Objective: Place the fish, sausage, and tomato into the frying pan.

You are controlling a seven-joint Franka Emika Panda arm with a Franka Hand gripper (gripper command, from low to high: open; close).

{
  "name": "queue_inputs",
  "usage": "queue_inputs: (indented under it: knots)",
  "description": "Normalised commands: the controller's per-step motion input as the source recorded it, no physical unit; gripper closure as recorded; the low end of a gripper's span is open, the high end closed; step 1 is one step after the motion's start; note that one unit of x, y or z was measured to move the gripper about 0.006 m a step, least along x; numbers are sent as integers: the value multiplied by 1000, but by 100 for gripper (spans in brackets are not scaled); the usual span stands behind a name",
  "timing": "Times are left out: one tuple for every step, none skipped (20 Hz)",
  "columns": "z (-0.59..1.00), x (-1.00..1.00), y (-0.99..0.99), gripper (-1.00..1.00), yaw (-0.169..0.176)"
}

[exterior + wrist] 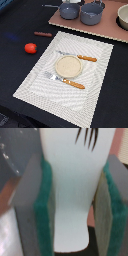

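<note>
**Fish clamped in gripper; tomato and sausage on the dark table, pan up on the board**

A dark table [15, 20] is seen in the exterior view, with a striped placemat [95, 85] laid across its middle. A pinkish-brown board [107, 31] is set along the far edge, toward the exterior view's right.

On the board, the frying pan [68, 10] is found at the exterior view's left end, its thin handle pointed left. A taller grey pot [92, 13] is placed just beside it on the right. A pale bowl [123, 17] is cut off at the frame's right edge.

A tan plate [67, 66] is centred on the placemat. An orange-handled knife [80, 57] is laid just behind it, an orange-handled fork [67, 81] just in front.

The tomato [30, 48] is located on the bare table, left of the placemat. The sausage [43, 34] is laid behind it, apart from it, near the placemat's far-left corner.

The arm is not seen in the exterior view. In the wrist view, the gripper [75, 208] is closed on the fish [75, 188]: the white body is pressed between the green pads [45, 208] on both sides, dark fin lines visible at one end. Where the fish is held over the scene cannot be told.
</note>
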Motion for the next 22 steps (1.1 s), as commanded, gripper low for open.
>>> queue_inputs:
  knots:
    - [-411, 0, 454, 100, 36]
    - [-311, -66, 317, 100, 21]
    - [-223, -77, 257, -100, 23]
    - [-63, -74, 206, -100, 27]
    - [0, -131, 91, -100, 29]
    - [94, -157, 14, -100, 23]
    - [249, -203, 20, -100, 0]
    - [471, -226, 0, -100, 0]
    - [534, -257, 0, -100, 0]
    - [540, -300, -3, -100, 0]
    - [571, -349, -83, -100, 0]
    - [554, -320, -274, -100, 0]
    - [626, -366, -517, -100, 0]
    - [617, -406, -737, -100, 0]
    - [600, -411, -840, -100, 0]
    - [609, -303, -923, -100, 0]
    - [594, -266, -954, -100, 0]
    - [574, -229, -989, -100, 0]
    - [543, -206, -1000, -100, 0]
    - [520, -183, -1000, -100, 0]
    - [483, -174, -1000, -100, 0]
    - [446, -169, -1000, -100, 0]
